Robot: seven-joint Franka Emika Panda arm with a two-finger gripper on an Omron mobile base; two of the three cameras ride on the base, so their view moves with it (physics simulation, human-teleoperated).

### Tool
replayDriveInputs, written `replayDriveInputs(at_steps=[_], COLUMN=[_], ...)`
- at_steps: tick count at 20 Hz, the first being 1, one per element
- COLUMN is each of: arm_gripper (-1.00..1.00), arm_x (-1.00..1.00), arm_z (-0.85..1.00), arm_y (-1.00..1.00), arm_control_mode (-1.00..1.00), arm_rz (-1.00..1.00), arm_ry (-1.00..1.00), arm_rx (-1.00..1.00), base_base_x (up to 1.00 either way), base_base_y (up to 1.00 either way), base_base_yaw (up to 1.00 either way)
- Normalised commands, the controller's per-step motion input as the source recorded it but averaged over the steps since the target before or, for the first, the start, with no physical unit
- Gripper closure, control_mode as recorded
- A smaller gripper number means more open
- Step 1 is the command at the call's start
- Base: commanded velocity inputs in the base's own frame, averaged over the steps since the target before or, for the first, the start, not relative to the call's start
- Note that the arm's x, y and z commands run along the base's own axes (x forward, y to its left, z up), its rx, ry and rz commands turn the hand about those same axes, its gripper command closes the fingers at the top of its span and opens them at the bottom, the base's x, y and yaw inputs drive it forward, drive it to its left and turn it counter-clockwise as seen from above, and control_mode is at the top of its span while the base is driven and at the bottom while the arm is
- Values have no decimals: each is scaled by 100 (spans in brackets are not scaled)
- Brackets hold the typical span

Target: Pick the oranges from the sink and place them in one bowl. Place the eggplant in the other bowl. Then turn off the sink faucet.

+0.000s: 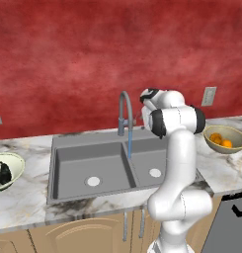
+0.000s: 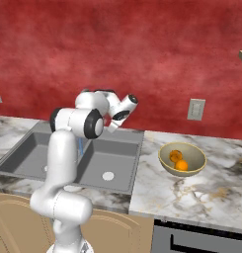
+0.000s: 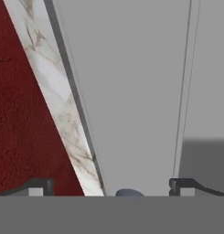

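Red wall point(image 1: 68, 64), marble counter point(image 2: 201, 192)

Two oranges point(image 2: 179, 160) lie in the tan bowl point(image 2: 191, 169) beside the sink point(image 2: 120, 148)

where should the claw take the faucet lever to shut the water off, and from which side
Best guess: pinch the small side lever, the stub jutting from the faucet stem toward the arm's side. Come in level from that side with the open claw straddling it. The upright stem and the water stream in front leave that side freest.
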Motion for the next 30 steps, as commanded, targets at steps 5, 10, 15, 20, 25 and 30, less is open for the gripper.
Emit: replayDriveInputs(at_steps=[5,10,15,20,25,30], arm_gripper=[-100,-100,-100,-100,-100,-100], arm_x=[18,20,14,0,-1,12], arm_z=[-14,-15,-14,-8,0,0], arm_y=[16,24,26,23,16,21], arm_control_mode=[-100,-100,-100,-100,-100,-100], arm_rz=[0,0,0,3,6,13], arm_ry=[1,2,2,1,0,0], arm_rx=[0,0,0,0,0,0], base_base_x=[0,0,0,0,0,0], base_base_y=[0,0,0,0,0,0], base_base_yaw=[0,0,0,0,0,0])
